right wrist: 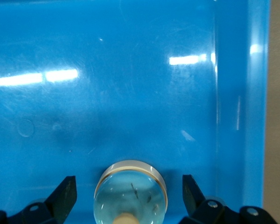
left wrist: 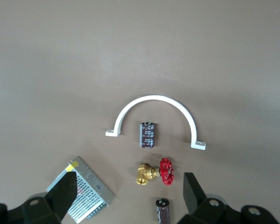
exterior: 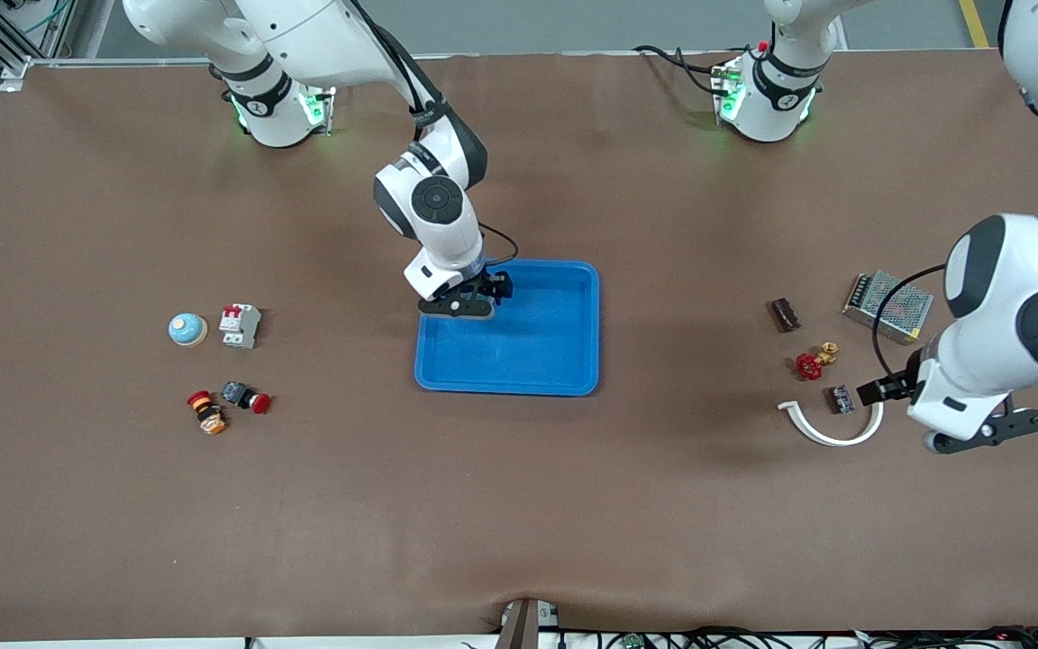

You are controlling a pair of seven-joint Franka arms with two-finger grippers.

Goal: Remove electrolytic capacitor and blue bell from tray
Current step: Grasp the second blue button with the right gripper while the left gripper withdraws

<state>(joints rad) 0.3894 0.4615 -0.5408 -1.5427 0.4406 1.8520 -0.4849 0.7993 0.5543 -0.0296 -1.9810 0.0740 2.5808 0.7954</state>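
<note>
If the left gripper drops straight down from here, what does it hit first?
Likely the red-handled brass valve, roughly centred between the open left gripper fingers, or the bare table beside it. The capacitor inside the white clamp lies just ahead of that line; depth unclear.

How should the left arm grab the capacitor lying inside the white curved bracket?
Come straight down on the capacitor and pinch its curved sides mid-length. It lies flat within the white bracket without touching it, so there seems room for both fingers of the open left tool.

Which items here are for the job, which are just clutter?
Job: bell in blue tray, right gripper open around it; two capacitors, left gripper open above them.
Clutter: second bell, circuit breaker, two push buttons, valve, power supply, pipe clamp.
</note>
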